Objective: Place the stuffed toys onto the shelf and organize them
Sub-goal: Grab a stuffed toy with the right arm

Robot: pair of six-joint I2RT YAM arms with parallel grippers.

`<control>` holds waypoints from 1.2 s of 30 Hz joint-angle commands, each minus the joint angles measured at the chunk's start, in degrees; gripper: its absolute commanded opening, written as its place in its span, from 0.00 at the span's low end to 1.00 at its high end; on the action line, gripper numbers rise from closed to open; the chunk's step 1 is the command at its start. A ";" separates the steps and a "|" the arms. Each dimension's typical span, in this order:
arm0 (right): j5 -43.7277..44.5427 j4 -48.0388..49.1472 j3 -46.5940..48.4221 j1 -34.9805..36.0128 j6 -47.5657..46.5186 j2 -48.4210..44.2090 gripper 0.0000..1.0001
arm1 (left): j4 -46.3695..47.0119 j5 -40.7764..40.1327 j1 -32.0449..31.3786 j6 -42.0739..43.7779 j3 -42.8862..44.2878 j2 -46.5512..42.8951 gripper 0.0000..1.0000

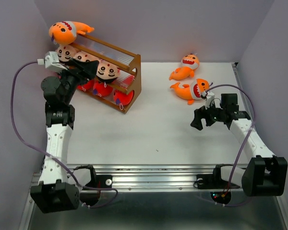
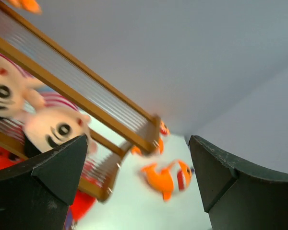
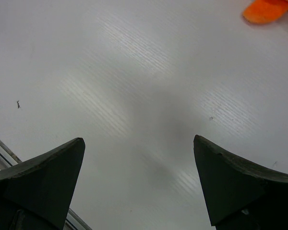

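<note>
The brown shelf (image 1: 134,76) stands at the back left. An orange shark (image 1: 67,31) lies on its top tier, striped-shirt boys (image 1: 107,72) fill the middle tier, and red sharks (image 1: 103,89) sit at the bottom. Two more orange sharks (image 1: 185,67) (image 1: 192,90) lie on the table to the right. My left gripper (image 1: 90,68) hovers open in front of the middle tier; its wrist view shows a boy's face (image 2: 55,129), the shelf rail (image 2: 86,96) and a far orange shark (image 2: 165,177). My right gripper (image 1: 198,120) is open and empty over bare table (image 3: 134,72), just near of the closer orange shark (image 3: 266,10).
Purple walls close in the back and both sides. A metal rail (image 1: 153,175) runs along the near edge between the arm bases. White tabletop (image 1: 149,129) lies between shelf and right arm.
</note>
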 commanded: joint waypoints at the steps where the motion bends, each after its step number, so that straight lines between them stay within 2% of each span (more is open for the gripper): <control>1: 6.09 3.80 6.10 -1.44 6.75 2.81 1.00 | -10.59 -1.01 -7.85 14.36 -3.80 -7.54 0.99; 5: 17.86 5.82 13.23 -2.06 15.36 7.03 1.00 | -12.63 1.07 -12.78 15.18 -11.62 -15.61 0.99; 8: 20.36 7.40 18.84 -2.06 17.05 11.16 1.00 | -12.91 3.27 -14.11 13.77 -18.11 -19.49 0.99; 11: 15.74 8.19 24.64 -2.06 11.62 16.16 1.00 | -13.08 4.50 -14.99 11.41 -22.96 -24.41 0.99; 15: 7.63 1.10 32.74 -2.06 -12.52 24.25 1.00 | -15.27 5.91 -15.26 9.29 -26.05 -30.39 0.99; 19: 11.03 -0.67 40.55 -2.06 -20.91 35.30 1.00 | -20.36 5.65 -15.26 9.20 -27.63 -35.32 0.99; 23: 12.54 -2.00 49.53 -2.06 -20.93 42.44 1.00 | -23.70 6.44 -15.35 9.20 -29.12 -38.66 0.99; 29: 15.61 2.48 55.59 -2.06 -12.58 51.50 1.00 | -26.26 7.05 -15.35 8.06 -31.58 -42.26 0.99; 31: 17.72 2.57 55.87 -2.06 -11.34 53.26 0.97 | -26.27 6.62 -15.35 6.22 -32.11 -42.88 0.99; 34: 18.78 3.01 53.33 -2.06 -10.90 55.03 0.84 | -24.77 8.02 -15.35 4.28 -33.61 -42.97 0.99; 35: 18.96 2.92 52.45 -2.06 -10.82 54.94 0.79 | -23.99 9.07 -15.35 3.84 -34.04 -42.80 0.99; 36: 19.57 2.83 50.44 -2.06 -10.73 54.59 0.63 | -23.63 9.60 -15.35 3.58 -34.22 -42.36 0.99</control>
